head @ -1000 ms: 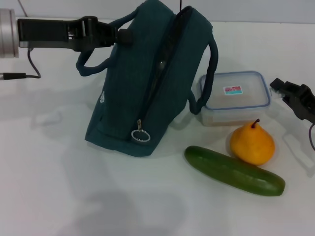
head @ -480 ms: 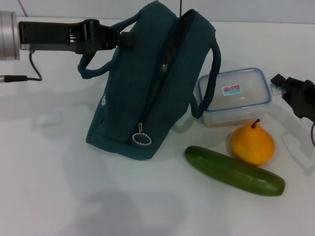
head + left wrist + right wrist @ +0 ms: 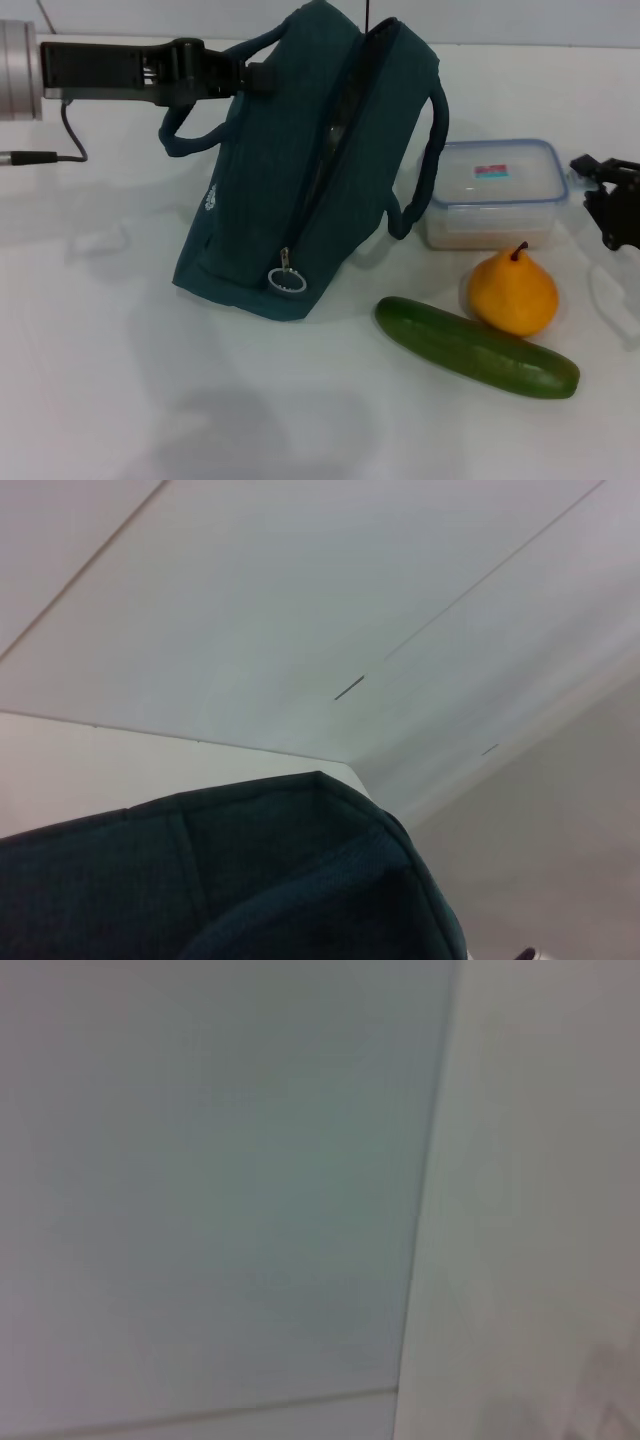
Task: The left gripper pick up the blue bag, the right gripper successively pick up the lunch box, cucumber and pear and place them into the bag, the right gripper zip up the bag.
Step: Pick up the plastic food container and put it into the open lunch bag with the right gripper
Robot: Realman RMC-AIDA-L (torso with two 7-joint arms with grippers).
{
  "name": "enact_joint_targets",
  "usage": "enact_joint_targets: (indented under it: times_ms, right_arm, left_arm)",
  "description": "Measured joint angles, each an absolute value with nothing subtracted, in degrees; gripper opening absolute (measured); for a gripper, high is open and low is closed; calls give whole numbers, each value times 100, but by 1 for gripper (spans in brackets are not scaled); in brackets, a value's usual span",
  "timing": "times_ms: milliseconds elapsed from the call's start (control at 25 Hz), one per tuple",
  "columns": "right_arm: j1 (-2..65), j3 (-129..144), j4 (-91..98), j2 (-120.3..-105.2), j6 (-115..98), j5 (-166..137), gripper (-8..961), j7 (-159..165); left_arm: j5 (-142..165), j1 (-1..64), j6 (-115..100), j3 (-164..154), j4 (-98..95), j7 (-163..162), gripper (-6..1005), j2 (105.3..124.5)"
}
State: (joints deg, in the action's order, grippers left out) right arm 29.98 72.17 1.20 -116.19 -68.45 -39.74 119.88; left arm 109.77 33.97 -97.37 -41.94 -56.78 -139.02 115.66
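Left gripper (image 3: 250,77) is clamped on the blue bag (image 3: 300,170)'s side; lunch box (image 3: 495,193) is held at the rim by the right gripper (image 3: 608,200), nothing packed.

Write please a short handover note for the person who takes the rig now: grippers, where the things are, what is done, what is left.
Left gripper: shut on the blue bag's side, holding it up, zip open.
Right gripper: at the table's right edge beside the lunch box, holding its rim.
Lunch box, pear and cucumber lie on the table, right of the bag.
Done: bag gripped.
Left: load lunch box, cucumber, pear; zip up.
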Motion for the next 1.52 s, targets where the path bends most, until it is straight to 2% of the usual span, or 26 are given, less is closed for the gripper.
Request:
enact_joint_targets:
  times_ms: [320, 880, 1520]
  right_arm:
    - [2814, 7216, 196, -11619, -6964, -3672, 95, 12340]
    - [2774, 7217, 290, -11619, -8402, -2686, 94, 12408]
    - [3186, 7266, 887, -11619, -8714, -2095, 95, 12597]
  left_arm:
    - [10978, 3377, -9721, -4169, -5677, -13855, 64, 11575]
    - [10987, 3371, -9710, -4196, -5678, -13851, 64, 11593]
    - [11029, 3456, -9557, -4201, -5678, -13723, 64, 11677]
